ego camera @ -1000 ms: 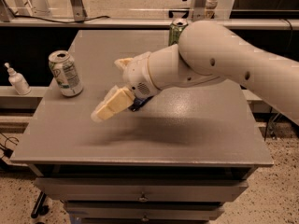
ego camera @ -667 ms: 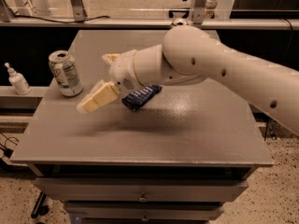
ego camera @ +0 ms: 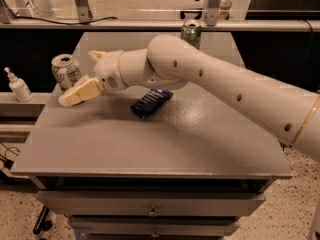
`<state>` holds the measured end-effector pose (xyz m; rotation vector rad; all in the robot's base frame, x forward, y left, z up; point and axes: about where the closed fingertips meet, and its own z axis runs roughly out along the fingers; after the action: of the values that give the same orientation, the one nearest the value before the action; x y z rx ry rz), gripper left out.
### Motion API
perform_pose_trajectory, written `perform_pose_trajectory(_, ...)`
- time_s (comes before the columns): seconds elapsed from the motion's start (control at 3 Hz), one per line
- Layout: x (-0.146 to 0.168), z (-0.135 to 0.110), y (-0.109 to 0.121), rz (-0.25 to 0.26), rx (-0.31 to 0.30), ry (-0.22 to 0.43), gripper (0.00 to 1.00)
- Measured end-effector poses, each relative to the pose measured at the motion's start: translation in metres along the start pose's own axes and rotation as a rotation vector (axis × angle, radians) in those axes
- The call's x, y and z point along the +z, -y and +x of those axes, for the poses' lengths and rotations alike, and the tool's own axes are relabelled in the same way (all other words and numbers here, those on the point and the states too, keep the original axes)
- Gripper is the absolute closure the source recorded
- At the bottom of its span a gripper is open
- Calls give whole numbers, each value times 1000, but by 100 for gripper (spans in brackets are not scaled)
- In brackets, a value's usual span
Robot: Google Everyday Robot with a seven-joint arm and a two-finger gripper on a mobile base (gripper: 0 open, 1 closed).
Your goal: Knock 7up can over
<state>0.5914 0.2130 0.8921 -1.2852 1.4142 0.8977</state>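
The 7up can, pale silver-white with green print and a silver top, stands upright near the left edge of the grey table. My gripper has cream-coloured fingers and reaches left, low over the table. Its tips lie just in front of the can's base, very close to it; I cannot tell if they touch. The white arm stretches in from the right across the table.
A dark blue packet lies flat at mid-table under the arm. A darker green can stands at the table's back edge. A small white bottle stands on a ledge left of the table. Drawers run below the table front.
The gripper has swept left across the table, from near the centre to right beside the 7up can, uncovering the blue packet. The can still stands upright.
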Motion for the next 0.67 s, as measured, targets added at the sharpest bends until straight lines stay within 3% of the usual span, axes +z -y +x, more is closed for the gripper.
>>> perform_pose_trajectory(0.33, 25, -2, 12, -13, 39, 58, 16)
perform_pose_trajectory(0.67, 34, 2, 20, -16, 70, 75, 40)
